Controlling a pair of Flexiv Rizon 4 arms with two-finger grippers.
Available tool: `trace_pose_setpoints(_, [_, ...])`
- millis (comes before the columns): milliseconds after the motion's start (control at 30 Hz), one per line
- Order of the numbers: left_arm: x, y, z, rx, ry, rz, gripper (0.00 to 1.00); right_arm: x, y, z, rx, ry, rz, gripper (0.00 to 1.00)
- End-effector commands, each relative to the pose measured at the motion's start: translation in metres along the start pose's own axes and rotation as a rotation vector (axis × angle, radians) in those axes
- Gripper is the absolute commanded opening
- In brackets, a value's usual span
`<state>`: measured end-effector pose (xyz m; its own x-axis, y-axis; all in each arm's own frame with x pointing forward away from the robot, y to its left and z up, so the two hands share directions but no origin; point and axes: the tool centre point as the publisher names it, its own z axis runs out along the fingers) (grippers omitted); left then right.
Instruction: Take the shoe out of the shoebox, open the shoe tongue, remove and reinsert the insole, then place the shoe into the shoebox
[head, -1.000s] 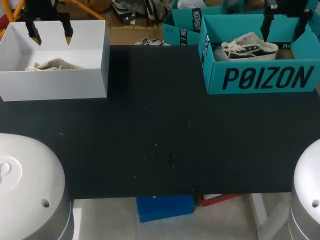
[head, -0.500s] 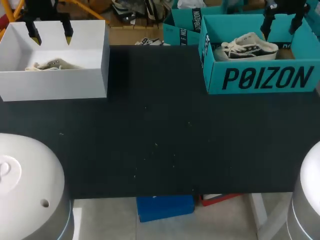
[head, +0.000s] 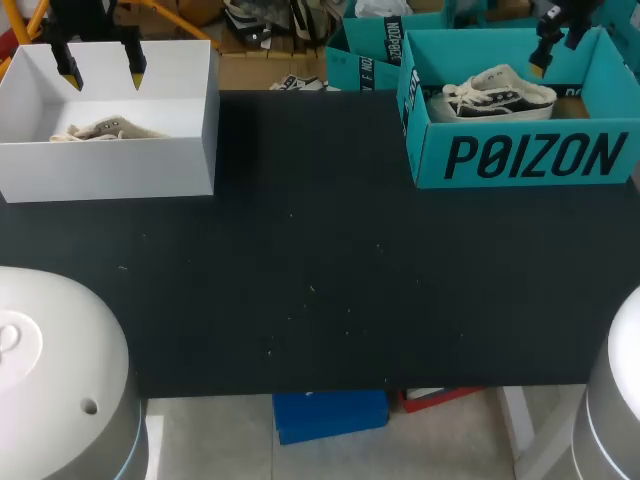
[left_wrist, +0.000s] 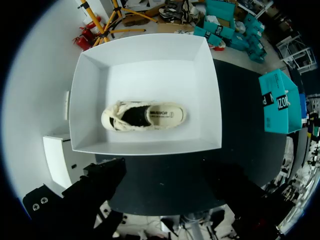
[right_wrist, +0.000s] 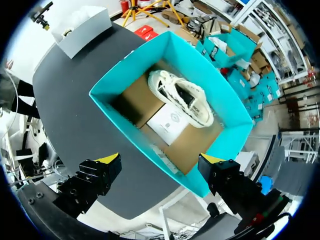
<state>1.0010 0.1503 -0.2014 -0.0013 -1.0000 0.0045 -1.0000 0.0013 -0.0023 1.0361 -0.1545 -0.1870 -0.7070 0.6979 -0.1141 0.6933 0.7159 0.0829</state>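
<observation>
Shoe, white-soled (head: 497, 90), black-and-white upper and loose laces: lies inside the teal shoebox (head: 530, 158) at roughly 1 o'clock on the table (head: 320, 260). Nothing is gripping it. From the right wrist it sits ahead of the fingers, in the box's farther half, partly on a white card (right_wrist: 169, 121).

Right hand (right_wrist: 160, 161): above the teal shoebox, fingers spread wide, holding nothing, and well clear of the shoe. In the head view only one yellow tip shows, near the box's back wall.

Left hand (head: 102, 74): above the white box (head: 110, 170) at 11 o'clock, fingers wide, empty. A pale shoe (head: 105, 129) lies on that box's floor, lengthwise, ahead of the fingers in the left wrist view.

Step judged: the take-out, not yet begun.
- Bring the right hand over the shoe, not over the near wall.
- Turn the fingers to span the shoe's width.
- Go down inside the walls.
- Close on the firm sides near the collar or midfoot. The laces are slack and would likely slip or snag.
- Keep the tips off the card beneath.
- Lift straight up until the sole clears the rim, then carry it toward the open middle of the table at 6 o'clock from the box.

Count:
- Shoes, two.
- Boxes on the table, two, one teal and one white.
- Hands, two, both empty.
</observation>
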Motion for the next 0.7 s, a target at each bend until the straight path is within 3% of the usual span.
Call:
trace_pose_setpoints(33, [0.0, 0.0, -0.001, -0.001, -0.002, 0.0, 1.0, 0.002, -0.004, 0.005, -0.065, -0.005, -0.418, 1.0])
trace_pose_setpoints(167, [0.0, 0.0, -0.001, -0.001, -0.002, 0.0, 1.0, -0.011, 0.003, 0.01, -0.122, 0.016, -0.557, 1.0])
trace_pose_setpoints(400, [0.0, 0.0, -0.001, -0.001, -0.002, 0.0, 1.0, -0.035, 0.02, 0.023, -0.141, 0.092, -0.752, 1.0])
trace_pose_setpoints(700, [0.0, 0.0, -0.001, -0.001, -0.002, 0.0, 1.0, -0.053, 0.042, 0.04, -0.062, 0.144, -0.904, 1.0])
